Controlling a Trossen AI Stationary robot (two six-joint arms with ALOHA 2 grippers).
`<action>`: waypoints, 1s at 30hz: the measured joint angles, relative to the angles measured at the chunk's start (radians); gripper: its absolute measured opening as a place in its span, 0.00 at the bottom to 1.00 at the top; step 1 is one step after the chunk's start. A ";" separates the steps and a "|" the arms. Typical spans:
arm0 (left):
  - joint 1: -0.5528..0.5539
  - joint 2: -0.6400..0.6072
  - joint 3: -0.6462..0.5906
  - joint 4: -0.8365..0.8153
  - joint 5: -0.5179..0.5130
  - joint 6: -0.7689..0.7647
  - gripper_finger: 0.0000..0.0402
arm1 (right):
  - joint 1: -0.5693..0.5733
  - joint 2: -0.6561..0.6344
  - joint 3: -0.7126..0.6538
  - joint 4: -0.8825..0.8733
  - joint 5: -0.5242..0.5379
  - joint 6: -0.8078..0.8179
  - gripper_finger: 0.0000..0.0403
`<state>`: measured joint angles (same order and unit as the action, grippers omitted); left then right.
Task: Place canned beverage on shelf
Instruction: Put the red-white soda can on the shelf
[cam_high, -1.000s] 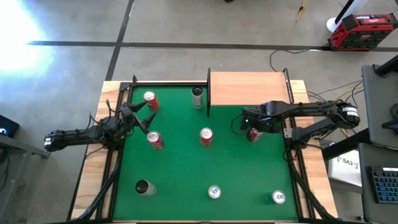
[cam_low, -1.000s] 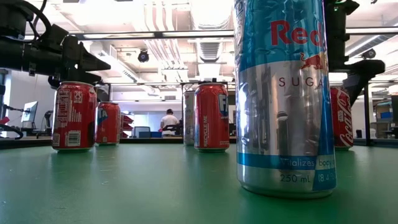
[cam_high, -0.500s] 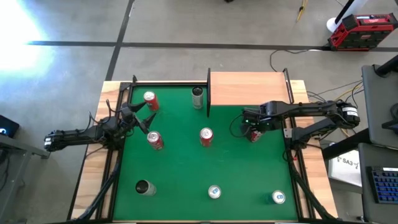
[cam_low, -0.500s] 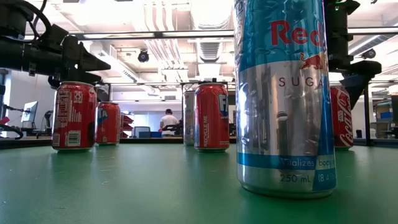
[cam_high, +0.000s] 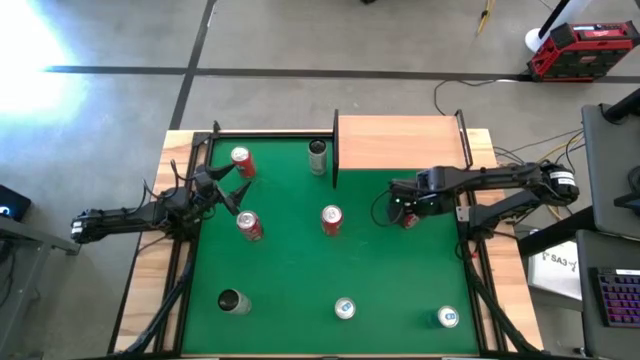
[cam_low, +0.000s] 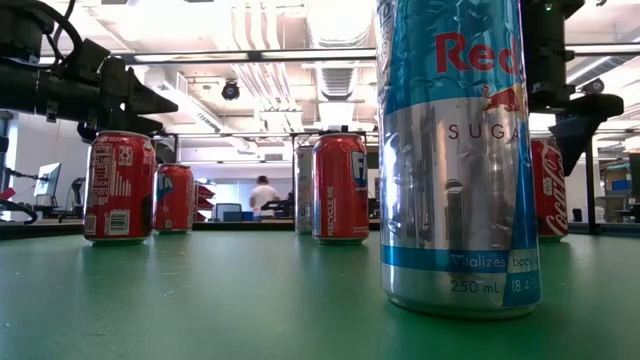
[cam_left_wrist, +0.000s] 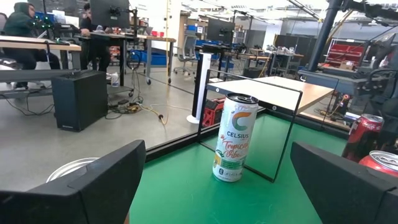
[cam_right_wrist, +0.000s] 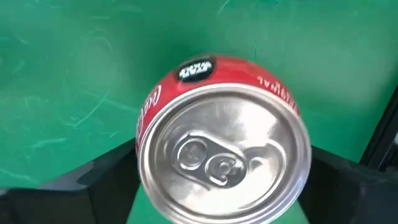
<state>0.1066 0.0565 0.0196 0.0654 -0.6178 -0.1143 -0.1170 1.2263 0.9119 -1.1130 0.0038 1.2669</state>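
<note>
Grasp step: right gripper (cam_high: 403, 212) straddles red can (cam_right_wrist: 222, 140), fingers not visibly clamped. Next: close, lift, carry to shelf (cam_high: 400, 142).

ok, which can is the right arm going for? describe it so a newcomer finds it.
Start at the wooden shelf at the far right of the green mat. Just in front of it stands a red cola can, upright, directly under the right claw. It is the only can on the mat with a claw straddling it.
</note>
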 joint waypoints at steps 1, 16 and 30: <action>0.000 0.000 0.000 0.000 0.000 0.000 0.96 | 0.006 0.000 0.000 0.000 0.011 0.012 0.78; 0.000 0.000 0.000 0.000 0.000 0.000 0.96 | 0.074 0.001 -0.008 0.029 0.174 0.123 0.69; 0.000 0.000 0.000 0.000 0.000 0.000 0.96 | 0.080 0.001 -0.006 0.027 0.128 0.183 0.76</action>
<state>0.1062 0.0566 0.0193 0.0654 -0.6178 -0.1143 -0.0373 1.2270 0.9062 -1.0855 0.1313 1.4500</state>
